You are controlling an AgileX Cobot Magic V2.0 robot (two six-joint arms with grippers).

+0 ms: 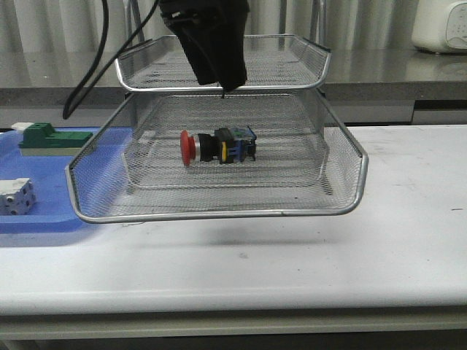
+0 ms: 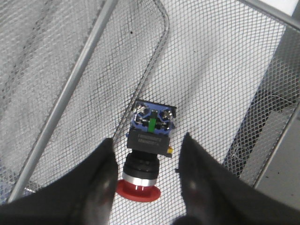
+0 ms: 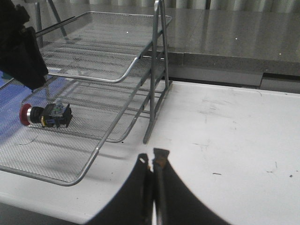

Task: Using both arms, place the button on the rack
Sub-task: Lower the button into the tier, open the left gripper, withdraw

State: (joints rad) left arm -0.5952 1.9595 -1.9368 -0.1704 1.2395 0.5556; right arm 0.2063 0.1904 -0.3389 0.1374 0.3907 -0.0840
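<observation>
The button (image 1: 219, 146) lies on its side on a mesh tier of the rack (image 1: 219, 214), under the topmost tray in view, with its red head to the left. My left gripper (image 1: 221, 82) hangs above it, clear of it. In the left wrist view the gripper (image 2: 148, 138) is open and empty, with the button (image 2: 149, 150) on the mesh between the two fingers. My right gripper (image 3: 152, 157) is shut and empty over the white table, off to the right of the rack (image 3: 153, 70). The button (image 3: 44, 116) and the left gripper (image 3: 21, 51) also show in the right wrist view.
A flat blue tray (image 1: 44, 211) lies left of the rack, holding a green-and-white block (image 1: 51, 137) and a white cube block (image 1: 14, 195). The white table (image 1: 379, 248) runs out to the right. A white appliance (image 1: 441, 25) stands at the back right.
</observation>
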